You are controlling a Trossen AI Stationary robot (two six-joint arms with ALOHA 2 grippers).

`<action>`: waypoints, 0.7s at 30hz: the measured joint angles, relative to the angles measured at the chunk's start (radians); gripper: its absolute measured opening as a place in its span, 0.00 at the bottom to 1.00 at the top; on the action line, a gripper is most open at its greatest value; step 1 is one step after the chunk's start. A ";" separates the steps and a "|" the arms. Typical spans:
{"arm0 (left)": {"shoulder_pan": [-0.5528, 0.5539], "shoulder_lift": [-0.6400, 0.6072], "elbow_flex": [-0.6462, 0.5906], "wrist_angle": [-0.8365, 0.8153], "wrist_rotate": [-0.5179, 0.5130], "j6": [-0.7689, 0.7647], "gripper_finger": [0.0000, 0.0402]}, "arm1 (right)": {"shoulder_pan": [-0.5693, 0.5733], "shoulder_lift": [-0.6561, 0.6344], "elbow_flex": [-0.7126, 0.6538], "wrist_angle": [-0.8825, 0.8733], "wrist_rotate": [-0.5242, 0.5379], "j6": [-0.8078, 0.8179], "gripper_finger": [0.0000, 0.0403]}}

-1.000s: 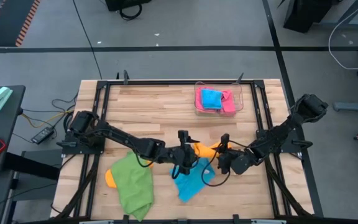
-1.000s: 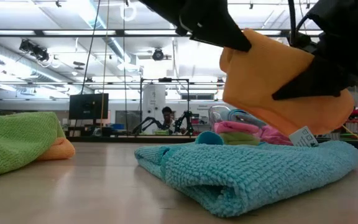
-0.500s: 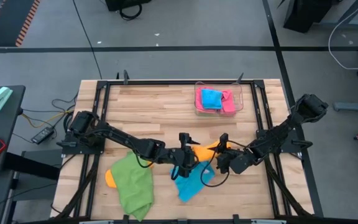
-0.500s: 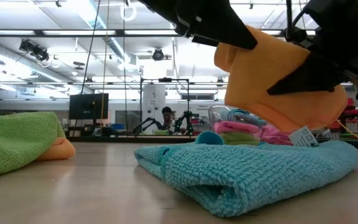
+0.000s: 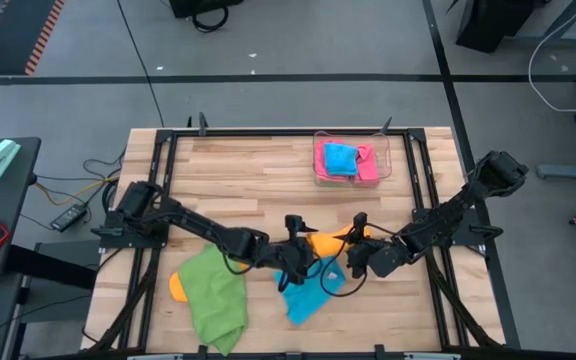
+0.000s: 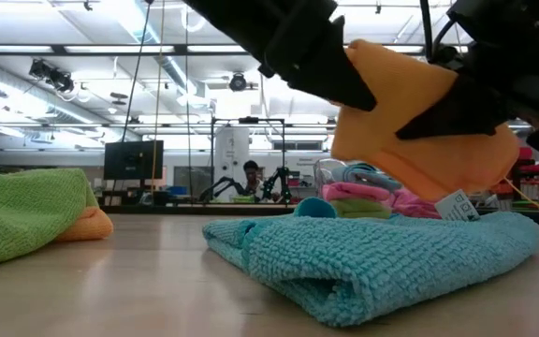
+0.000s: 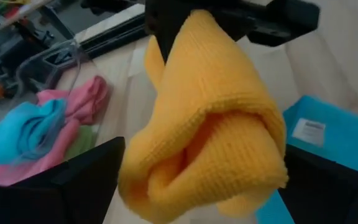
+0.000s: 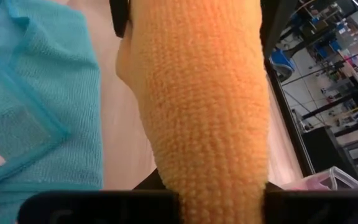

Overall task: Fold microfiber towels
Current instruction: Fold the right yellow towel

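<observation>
Left gripper (image 5: pixel 299 262) has closed in on the orange towel (image 5: pixel 330 241), jaws wide open; right gripper (image 5: pixel 361 262) jaws clamp that towel above the blue towel (image 5: pixel 306 295). Judged early: green towel (image 5: pixel 214 296) left of blue lies unfolded; folding remains

A plain orange towel (image 6: pixel 419 122) is seen above a sky-blue towel (image 6: pixel 363 257) (a white tag is sewn to it). A green towel (image 5: pixel 213 295) is laid over another orange one (image 5: pixel 176 285). Pink and blue cloths (image 5: pixel 346 160) are seen in the clear tray (image 5: pixel 320 140).
</observation>
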 joint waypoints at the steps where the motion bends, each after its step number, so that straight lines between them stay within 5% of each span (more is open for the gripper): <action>1: -0.003 0.000 0.000 0.000 -0.018 0.013 0.97 | -0.001 0.000 0.000 0.002 -0.001 0.005 0.09; 6: -0.018 0.000 0.000 0.000 -0.076 0.076 0.97 | 0.003 0.000 0.019 -0.020 -0.090 0.045 0.09; 12: -0.020 0.000 0.004 -0.011 -0.031 0.058 0.94 | 0.000 0.000 0.035 -0.067 -0.145 0.094 0.09; 21: -0.015 0.000 0.004 -0.007 0.024 0.046 0.72 | -0.008 0.000 0.035 -0.087 -0.163 0.075 0.09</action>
